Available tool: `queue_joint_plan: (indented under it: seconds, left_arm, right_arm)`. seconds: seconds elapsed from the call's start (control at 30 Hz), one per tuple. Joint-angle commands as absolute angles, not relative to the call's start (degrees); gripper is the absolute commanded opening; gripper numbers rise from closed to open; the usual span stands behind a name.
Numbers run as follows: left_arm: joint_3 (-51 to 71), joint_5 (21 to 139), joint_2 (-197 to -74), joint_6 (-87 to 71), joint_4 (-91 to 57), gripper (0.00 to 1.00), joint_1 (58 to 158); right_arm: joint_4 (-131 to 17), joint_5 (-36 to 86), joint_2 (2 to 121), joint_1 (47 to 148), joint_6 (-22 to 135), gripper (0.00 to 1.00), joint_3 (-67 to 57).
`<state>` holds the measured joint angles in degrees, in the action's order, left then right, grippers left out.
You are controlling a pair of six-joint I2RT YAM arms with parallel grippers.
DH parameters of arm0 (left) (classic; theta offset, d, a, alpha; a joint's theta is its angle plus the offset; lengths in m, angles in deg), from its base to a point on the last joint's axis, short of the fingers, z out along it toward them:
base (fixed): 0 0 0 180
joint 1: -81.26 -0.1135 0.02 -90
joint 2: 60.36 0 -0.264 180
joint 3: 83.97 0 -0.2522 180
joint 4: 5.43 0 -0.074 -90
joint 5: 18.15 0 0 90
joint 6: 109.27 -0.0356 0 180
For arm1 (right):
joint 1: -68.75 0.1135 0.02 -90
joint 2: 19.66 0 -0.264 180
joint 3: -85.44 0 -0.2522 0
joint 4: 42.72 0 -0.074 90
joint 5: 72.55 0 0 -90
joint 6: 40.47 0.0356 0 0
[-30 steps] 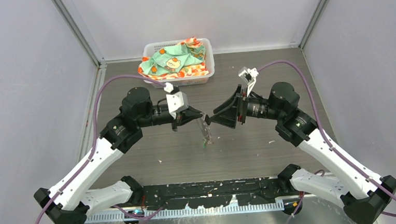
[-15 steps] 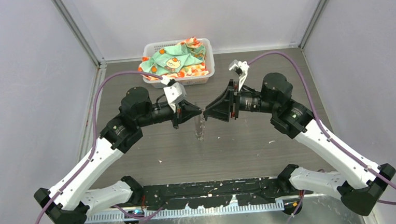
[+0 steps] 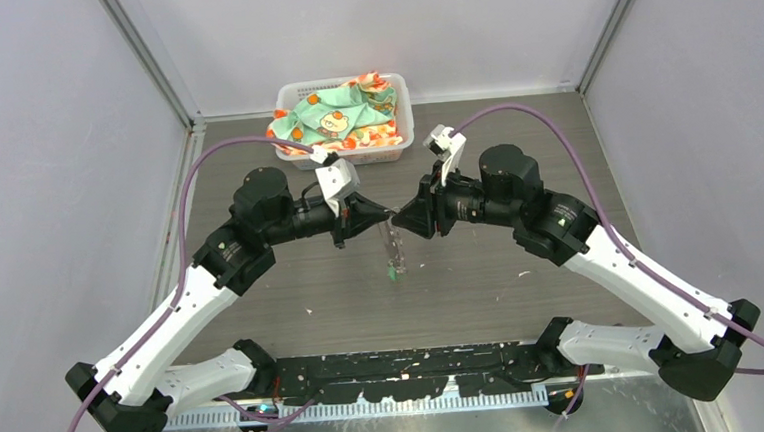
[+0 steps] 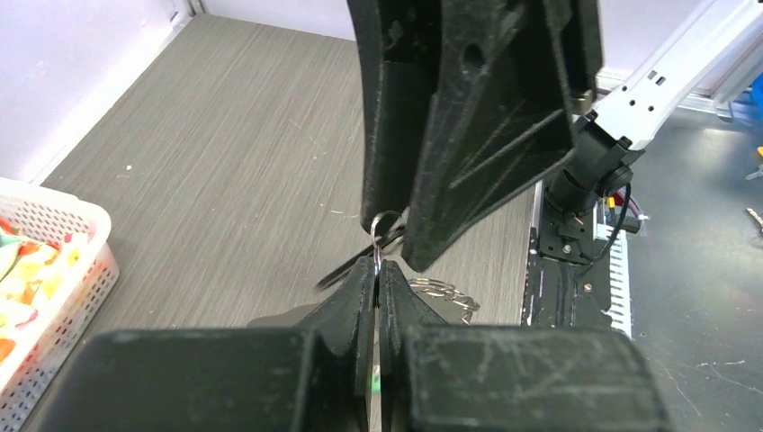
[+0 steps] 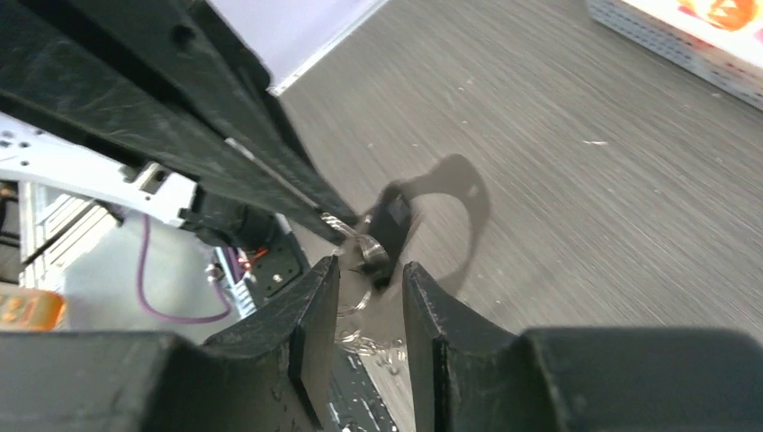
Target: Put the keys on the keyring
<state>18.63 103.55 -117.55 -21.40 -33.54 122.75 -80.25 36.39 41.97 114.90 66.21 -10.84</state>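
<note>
My left gripper (image 3: 386, 219) is shut on the thin silver keyring (image 3: 391, 245), which hangs down from it above the table. The green-headed key (image 3: 392, 271) dangles at its lower end. In the left wrist view the jaws (image 4: 378, 265) pinch the ring wire, with beaded loops (image 4: 441, 291) behind them. My right gripper (image 3: 405, 222) faces the left one tip to tip. In the right wrist view it (image 5: 371, 268) is open, its tips just short of the black-headed key (image 5: 392, 219) and a silver ring (image 5: 371, 253).
A white basket (image 3: 404, 124) with a patterned green and orange cloth (image 3: 337, 114) stands at the back of the table. Grey walls close in both sides. The arm bases and a black rail (image 3: 407, 365) lie along the near edge.
My right arm has moved slightly left, still close to the left gripper's tip. The hanging keyring with the green key has swayed and hangs a little lower. The left arm has barely moved.
</note>
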Motion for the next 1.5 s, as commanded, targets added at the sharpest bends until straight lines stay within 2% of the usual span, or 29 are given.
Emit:
queue_joint_plan:
  seconds: [0.0,0.23,0.43,0.9,1.3,1.47]
  left_arm:
    - [17.0,105.9,-116.1,-22.2,-29.1,0.00,122.7]
    - [17.3,106.7,-115.9,-22.8,-29.1,0.00,122.7]
    - [17.9,107.3,-115.3,-23.4,-28.7,0.00,122.7]
    - [17.7,109.8,-114.9,-23.4,-27.7,0.00,122.7]
    - [17.4,109.4,-115.0,-23.7,-26.7,0.00,122.7]
    - [17.5,109.5,-114.9,-24.0,-26.4,0.00,122.7]
  right_arm:
    - [-82.5,29.5,40.1,115.0,65.1,0.40,-7.9]
    - [-80.8,34.2,39.8,115.1,65.6,0.46,-6.4]
    - [-81.2,37.4,38.4,114.8,65.5,0.47,-5.8]
    - [-74.2,47.4,38.6,110.0,72.5,0.31,-9.5]
    - [-75.7,48.4,40.2,109.6,73.9,0.33,-9.6]
    - [-75.6,48.2,40.7,109.5,74.4,0.30,-9.6]
